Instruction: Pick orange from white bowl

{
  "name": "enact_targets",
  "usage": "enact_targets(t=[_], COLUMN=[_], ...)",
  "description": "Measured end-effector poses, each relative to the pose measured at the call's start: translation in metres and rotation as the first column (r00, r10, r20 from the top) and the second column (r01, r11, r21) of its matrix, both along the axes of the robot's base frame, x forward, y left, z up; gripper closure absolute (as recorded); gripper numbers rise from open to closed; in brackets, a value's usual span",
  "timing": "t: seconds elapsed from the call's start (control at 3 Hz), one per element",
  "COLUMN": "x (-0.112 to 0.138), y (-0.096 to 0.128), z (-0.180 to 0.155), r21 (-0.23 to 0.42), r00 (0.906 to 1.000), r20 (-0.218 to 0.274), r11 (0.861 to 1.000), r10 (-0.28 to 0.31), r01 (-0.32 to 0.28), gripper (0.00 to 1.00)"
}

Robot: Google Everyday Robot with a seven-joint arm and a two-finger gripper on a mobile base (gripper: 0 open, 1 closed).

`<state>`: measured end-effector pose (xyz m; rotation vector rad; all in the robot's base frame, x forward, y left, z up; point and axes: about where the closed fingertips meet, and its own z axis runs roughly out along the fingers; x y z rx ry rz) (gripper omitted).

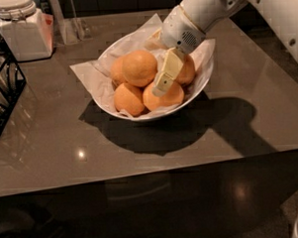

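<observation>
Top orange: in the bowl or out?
In. The orange rests on the other oranges inside the bowl; the gripper hangs beside it.

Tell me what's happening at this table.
A robot arm is working at a white bowl of oranges on a dark table. Its gripper is down inside the bowl, just right of the large orange on top of the pile. Nothing is lifted out yet; every fruit sits in the bowl.
</observation>
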<state>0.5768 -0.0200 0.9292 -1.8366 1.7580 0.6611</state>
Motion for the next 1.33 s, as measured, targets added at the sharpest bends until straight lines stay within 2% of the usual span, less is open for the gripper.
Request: enact_targets(t=[0.67, 1.0, 1.33], x=[0.011, 0.011, 0.011], y=[0.031, 0.031, 0.031], z=[-0.017, -0.017, -0.017], r21=[0.01, 0.01, 0.01], r00=[0.9976, 0.9975, 0.9975], r20=[-0.045, -0.045, -0.045], r11=[0.999, 0.999, 0.999], r10=[0.053, 0.054, 0.054], r01=[-0.053, -0.053, -0.053], gripper=[0.0, 0.19, 0.42])
